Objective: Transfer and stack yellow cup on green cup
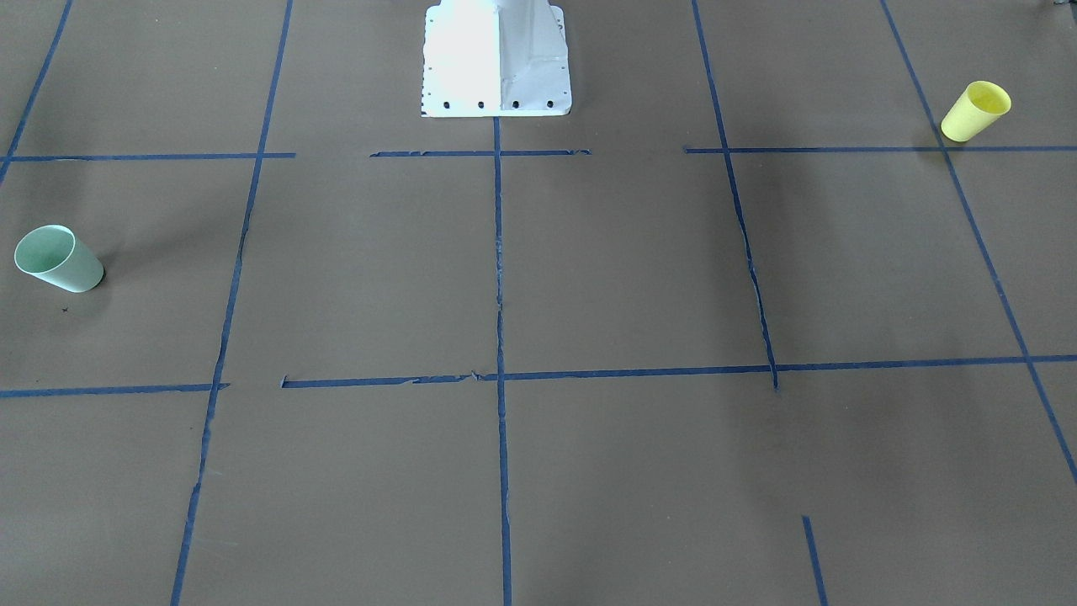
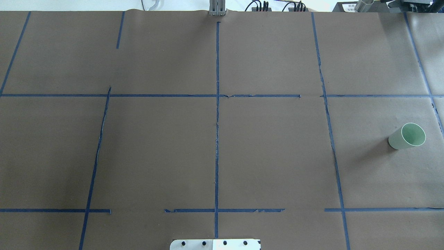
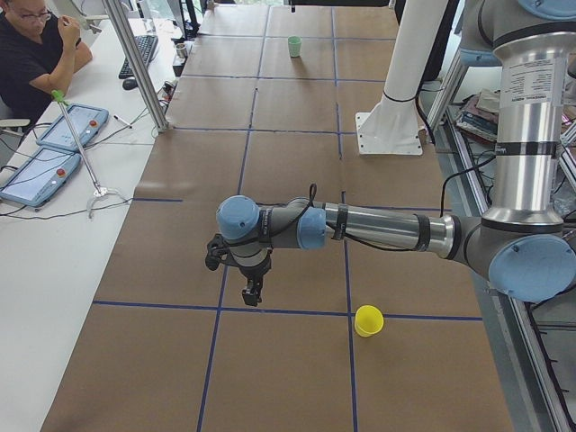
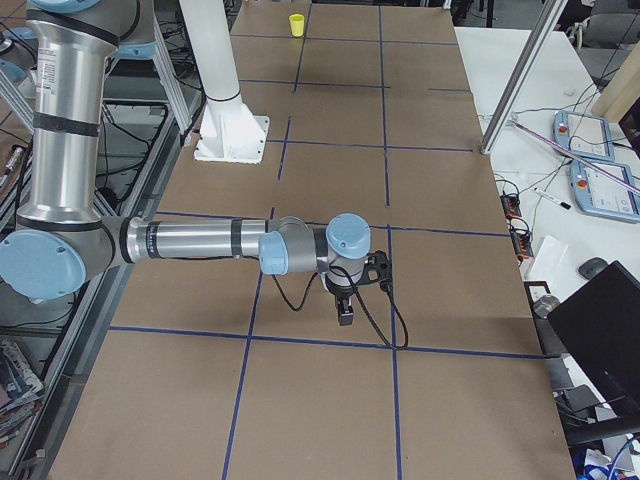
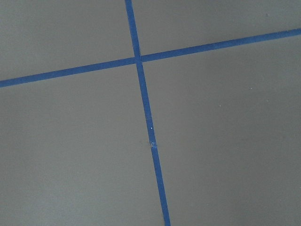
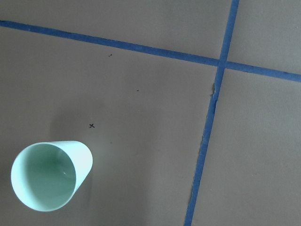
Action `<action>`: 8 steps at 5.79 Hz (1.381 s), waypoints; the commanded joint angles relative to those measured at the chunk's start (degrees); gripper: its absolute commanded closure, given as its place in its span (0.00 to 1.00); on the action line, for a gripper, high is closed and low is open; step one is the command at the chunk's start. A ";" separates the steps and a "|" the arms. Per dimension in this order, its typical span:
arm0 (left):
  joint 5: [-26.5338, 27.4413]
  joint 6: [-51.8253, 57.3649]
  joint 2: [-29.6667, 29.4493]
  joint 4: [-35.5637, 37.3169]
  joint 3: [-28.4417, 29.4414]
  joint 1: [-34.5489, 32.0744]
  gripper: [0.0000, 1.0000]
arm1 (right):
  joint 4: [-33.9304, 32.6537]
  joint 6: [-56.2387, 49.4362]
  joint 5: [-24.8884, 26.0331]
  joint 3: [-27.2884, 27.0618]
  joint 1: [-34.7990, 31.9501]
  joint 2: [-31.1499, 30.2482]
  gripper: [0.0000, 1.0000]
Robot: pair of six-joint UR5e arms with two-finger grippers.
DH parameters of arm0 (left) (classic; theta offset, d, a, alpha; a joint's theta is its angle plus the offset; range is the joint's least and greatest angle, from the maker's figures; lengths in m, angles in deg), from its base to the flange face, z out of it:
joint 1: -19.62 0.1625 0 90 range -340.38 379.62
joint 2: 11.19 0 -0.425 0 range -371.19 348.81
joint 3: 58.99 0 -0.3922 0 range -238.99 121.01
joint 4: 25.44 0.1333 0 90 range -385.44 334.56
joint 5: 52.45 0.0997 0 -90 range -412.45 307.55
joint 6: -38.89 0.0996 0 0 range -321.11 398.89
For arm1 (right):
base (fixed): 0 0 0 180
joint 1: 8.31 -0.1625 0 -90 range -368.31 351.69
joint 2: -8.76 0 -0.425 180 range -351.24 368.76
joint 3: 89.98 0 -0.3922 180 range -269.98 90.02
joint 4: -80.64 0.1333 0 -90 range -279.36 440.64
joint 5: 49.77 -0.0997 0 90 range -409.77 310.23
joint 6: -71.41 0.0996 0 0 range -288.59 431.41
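The small bright yellow plastic cup (image 1: 976, 111) stands with its mouth up on the brown paper-covered table (image 1: 623, 269), in the upper right corner of the front-facing view, right by a crossing of blue tape lines (image 1: 841, 150). The small pale green plastic cup (image 1: 59, 258) stands far away from it at the left edge of that view, also mouth up. The left pincer (image 3: 252, 295) hangs over the middle of the left side view, up and to the left of the yellow cup and not touching it, the right pincer (image 4: 346, 312) hangs over the middle of the right side view, and I cannot tell if either one is open or closed
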 commanded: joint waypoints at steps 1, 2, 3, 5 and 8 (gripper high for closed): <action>1.30 -0.15 -0.58 -0.18 -0.56 0.09 0.00 | 0.15 0.00 0.02 -0.04 -0.02 -0.20 0.00; 0.79 -0.23 -1.11 -0.36 -1.52 0.79 0.00 | 0.24 0.00 0.11 0.04 -0.02 -0.29 0.00; 0.35 0.37 -0.94 -0.88 -1.18 0.88 0.00 | 0.33 0.00 0.02 -0.04 0.06 -0.29 0.00; -8.72 -0.92 0.81 -6.47 -3.62 5.06 0.00 | 0.42 0.00 0.02 -0.13 -0.02 -0.38 0.00; -4.10 -36.40 0.64 -6.25 -9.77 16.23 0.00 | 0.59 -0.08 0.02 -0.92 0.06 -0.90 0.00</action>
